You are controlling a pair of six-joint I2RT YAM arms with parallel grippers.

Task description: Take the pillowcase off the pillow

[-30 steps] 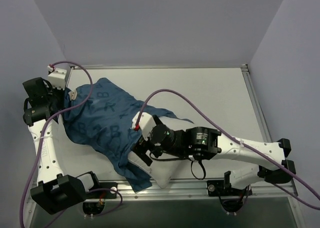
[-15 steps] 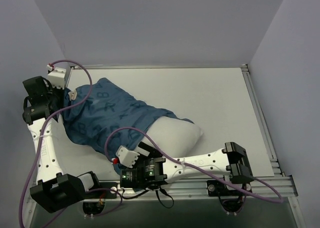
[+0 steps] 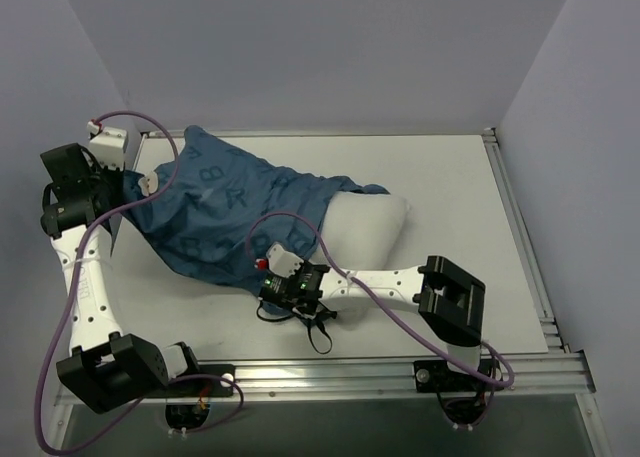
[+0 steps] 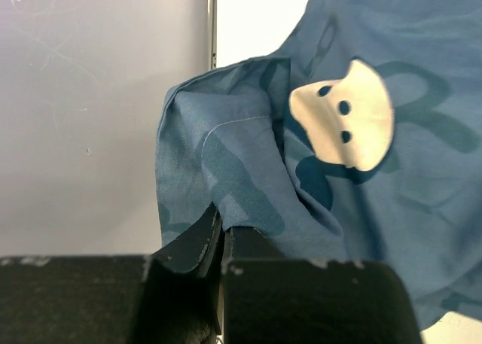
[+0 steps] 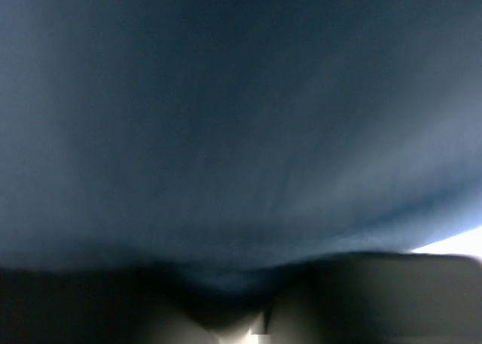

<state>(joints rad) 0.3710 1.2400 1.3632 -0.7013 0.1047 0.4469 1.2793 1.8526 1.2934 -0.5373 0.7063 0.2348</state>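
The blue pillowcase [image 3: 225,212] with dark letters lies across the left half of the table, still round most of the pillow. The white pillow [image 3: 368,225] sticks out of its right end. My left gripper [image 3: 128,189] is at the far left edge, shut on a bunched corner of the pillowcase [image 4: 248,156]; in the left wrist view its jaws [image 4: 221,222] meet on the fabric. My right gripper [image 3: 268,282] is at the cover's near edge. In the right wrist view blurred blue pillowcase [image 5: 241,133] fills the frame and dips between the closed right gripper [image 5: 248,314].
Purple cables loop over both arms; one [image 3: 300,222] lies across the cover and pillow. The right arm's elbow [image 3: 452,295] stands at the near right. The table's metal rails [image 3: 515,217] run along the right and near edges. Grey walls close in on three sides.
The right arm came down to the cover's near edge and its jaws closed. The left gripper pulled farther back and left; cover and pillow shifted toward the back.
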